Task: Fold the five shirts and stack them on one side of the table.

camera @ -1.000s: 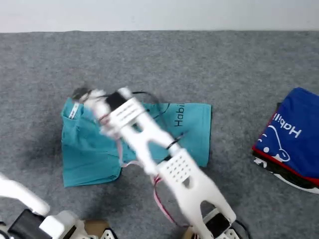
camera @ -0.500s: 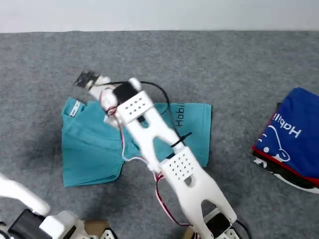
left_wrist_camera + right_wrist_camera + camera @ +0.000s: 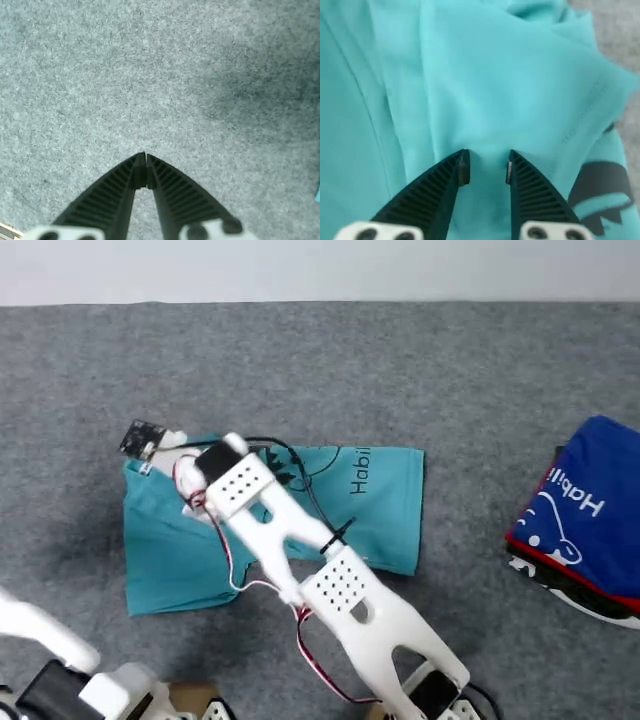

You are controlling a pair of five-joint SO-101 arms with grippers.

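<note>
A teal shirt [image 3: 380, 510] lies partly folded on the grey carpet, left of the table's middle. My right arm stretches across it, and my right gripper [image 3: 165, 452] is on the shirt's left half. In the right wrist view the right gripper [image 3: 486, 168] is open by a narrow gap, its fingertips [image 3: 463, 167] down on a ridge of the teal cloth [image 3: 495, 75]. The left gripper [image 3: 145, 161] is shut on nothing and hangs over bare carpet. A stack of folded shirts with a blue shirt [image 3: 585, 510] on top sits at the right edge.
The left arm's base [image 3: 60, 665] stands at the near left corner. Grey carpet [image 3: 400, 370] covers the table, bare behind the teal shirt and between it and the stack. A pale wall runs along the far edge.
The right arm's end swung out past the shirt's far edge, then came back down and left onto the shirt's left half. The left arm has kept still.
</note>
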